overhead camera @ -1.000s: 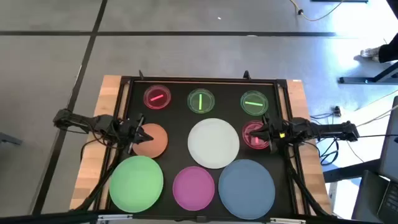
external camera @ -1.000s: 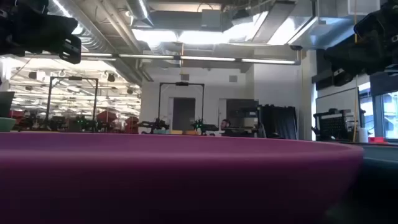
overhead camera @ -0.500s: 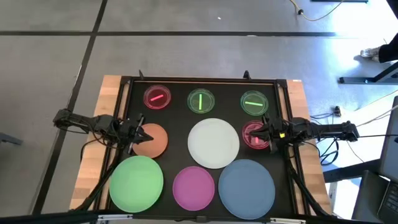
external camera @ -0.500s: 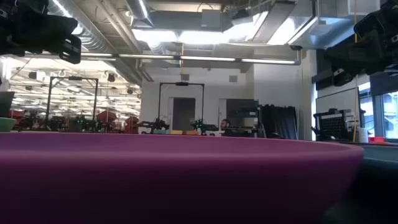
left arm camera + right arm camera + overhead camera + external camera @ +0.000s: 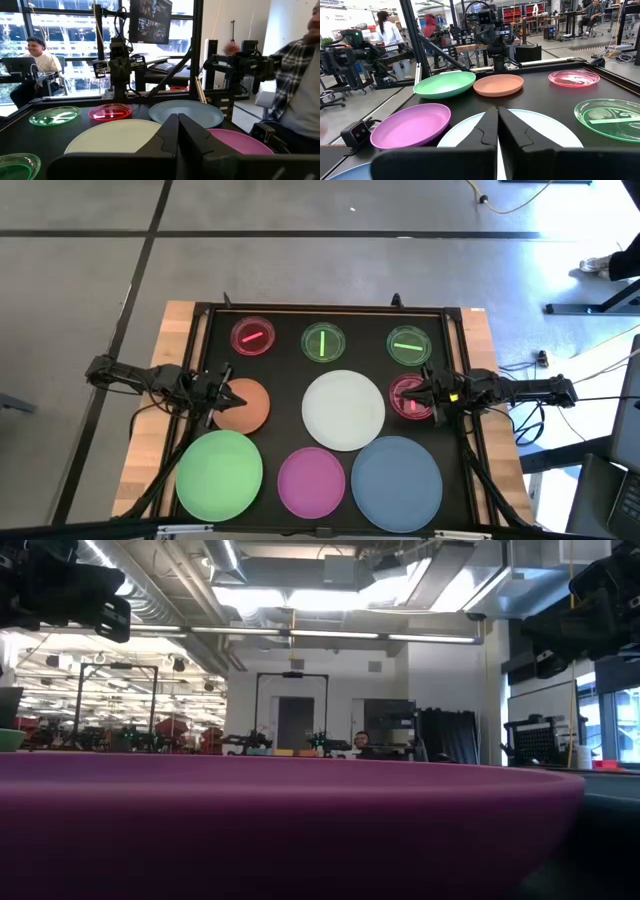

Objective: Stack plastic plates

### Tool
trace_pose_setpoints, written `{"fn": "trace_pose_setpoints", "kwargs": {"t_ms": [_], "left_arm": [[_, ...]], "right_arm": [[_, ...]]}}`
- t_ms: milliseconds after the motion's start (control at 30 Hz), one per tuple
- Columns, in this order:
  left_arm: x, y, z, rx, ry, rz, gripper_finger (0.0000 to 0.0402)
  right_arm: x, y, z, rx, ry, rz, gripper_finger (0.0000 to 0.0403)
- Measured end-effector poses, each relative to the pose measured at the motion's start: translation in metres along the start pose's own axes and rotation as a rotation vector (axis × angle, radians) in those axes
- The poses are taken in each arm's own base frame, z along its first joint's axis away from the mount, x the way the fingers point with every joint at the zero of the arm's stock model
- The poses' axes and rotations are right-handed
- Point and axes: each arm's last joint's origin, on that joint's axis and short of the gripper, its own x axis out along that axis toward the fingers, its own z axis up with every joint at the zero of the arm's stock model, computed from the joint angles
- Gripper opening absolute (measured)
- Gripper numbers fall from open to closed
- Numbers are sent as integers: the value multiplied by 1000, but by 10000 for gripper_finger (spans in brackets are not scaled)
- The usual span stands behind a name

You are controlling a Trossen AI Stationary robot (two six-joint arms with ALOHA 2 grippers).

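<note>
Nine plates lie flat on the black table top. The orange plate (image 5: 243, 405), white plate (image 5: 344, 410), large green plate (image 5: 219, 472), magenta plate (image 5: 311, 480) and blue plate (image 5: 397, 478) fill the middle and near side. Along the far side sit a red dish (image 5: 252, 337) and two green dishes (image 5: 323, 342) (image 5: 408, 345). A second red dish (image 5: 408, 395) lies right of the white plate. My left gripper (image 5: 222, 393) is shut and hovers over the orange plate's left edge. My right gripper (image 5: 425, 393) is shut above the second red dish.
A raised black frame (image 5: 320, 308) borders the table top, with wood (image 5: 150, 430) showing outside it. The magenta plate's rim (image 5: 300, 820) fills the low view. A person in a plaid sleeve (image 5: 300, 90) stands beside the table, and others are farther off in the room.
</note>
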Motion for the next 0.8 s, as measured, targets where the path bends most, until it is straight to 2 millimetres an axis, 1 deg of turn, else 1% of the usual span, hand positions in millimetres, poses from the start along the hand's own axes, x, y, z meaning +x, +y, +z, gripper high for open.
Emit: {"fn": "trace_pose_setpoints", "kwargs": {"t_ms": [400, 633, 800], "left_arm": [[0, 0, 0, 5, 0, 3, 3], [0, 4, 0, 137, 6, 152, 3], [-1, 6, 5, 156, -37, 230, 3]], "right_arm": [[0, 0, 0, 0, 0, 0, 5], [0, 0, 0, 0, 0, 0, 5], [0, -1, 1, -12, -11, -23, 5]]}}
